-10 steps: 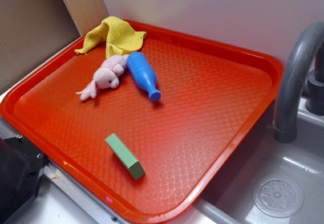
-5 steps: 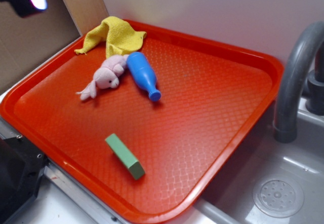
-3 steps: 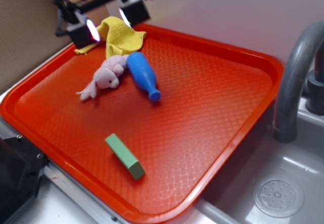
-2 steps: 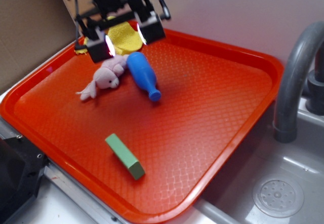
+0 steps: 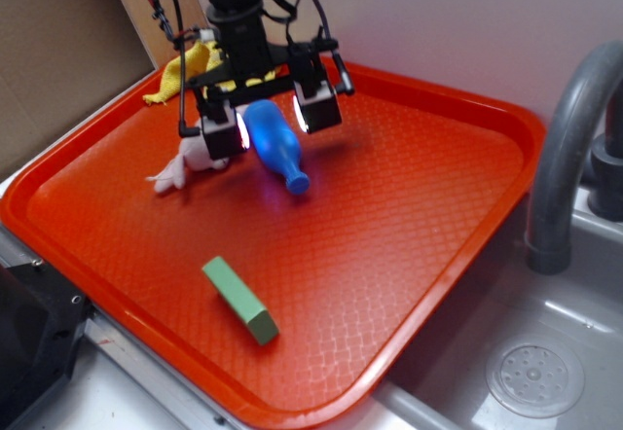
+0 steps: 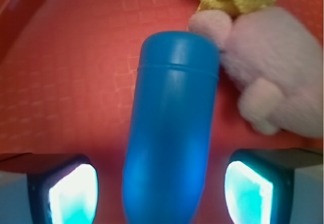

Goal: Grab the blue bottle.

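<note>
The blue bottle (image 5: 276,145) lies on its side on the red tray (image 5: 409,206), neck pointing toward the front right. My gripper (image 5: 271,119) hangs open just above it, one finger on each side of the fat body. In the wrist view the blue bottle (image 6: 172,127) runs up the middle between the two lit fingertips (image 6: 71,191), with a gap on both sides. A pink plush toy (image 5: 200,153) touches the bottle's base on the left; it shows as the pink plush toy (image 6: 273,77) at the right of the wrist view.
A yellow cloth (image 5: 190,65) lies bunched at the tray's back left corner behind the arm. A green block (image 5: 239,300) sits near the tray's front edge. A grey faucet (image 5: 569,148) and sink (image 5: 526,372) are to the right.
The arm came in from the top left and dropped over the bottle, its open fingers now straddling it. The bottle, plush toy and block stayed put.
</note>
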You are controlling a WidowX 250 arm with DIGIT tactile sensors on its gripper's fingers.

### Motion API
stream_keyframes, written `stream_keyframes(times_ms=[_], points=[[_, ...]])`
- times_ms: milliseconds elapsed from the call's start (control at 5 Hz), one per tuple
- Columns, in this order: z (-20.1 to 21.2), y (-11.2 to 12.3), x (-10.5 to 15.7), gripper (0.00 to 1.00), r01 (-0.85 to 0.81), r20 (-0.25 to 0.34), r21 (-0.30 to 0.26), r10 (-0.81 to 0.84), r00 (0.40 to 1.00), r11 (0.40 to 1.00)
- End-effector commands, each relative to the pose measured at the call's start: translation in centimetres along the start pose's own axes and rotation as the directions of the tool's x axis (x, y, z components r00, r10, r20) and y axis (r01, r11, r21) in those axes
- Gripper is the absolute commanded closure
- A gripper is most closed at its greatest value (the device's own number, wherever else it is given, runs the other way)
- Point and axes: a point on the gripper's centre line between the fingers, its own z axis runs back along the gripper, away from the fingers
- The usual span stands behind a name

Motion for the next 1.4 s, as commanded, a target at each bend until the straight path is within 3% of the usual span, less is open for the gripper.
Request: stream_keyframes(times_ms=[0, 200, 400, 600, 800, 1000, 1200], points=[[-1.5, -0.1, 0.5, 0.47, 0.025, 0.027, 0.010, -0.025, 0.999, 1.000], [-1.1, -0.1, -0.3, 1.00, 0.076, 0.069, 0.023, -0.077, 0.995, 0.997], [2.8, -0.5, -0.9, 1.00, 0.319, 0.086, -0.002, -0.318, 0.944, 0.948], [6.7, -0.5, -1.1, 1.00, 0.532, 0.040, -0.098, -0.530, 0.847, 0.841], [10.3, 0.2, -2.0, 1.00, 0.625, 0.053, -0.129, -0.624, 0.780, 0.770], [13.7, 1.6, -3.2, 1.00, 0.648, 0.106, -0.157, -0.640, 0.761, 0.745], [15.6, 2.8, -3.9, 1.00, 0.629, 0.117, -0.223, -0.621, 0.775, 0.744]])
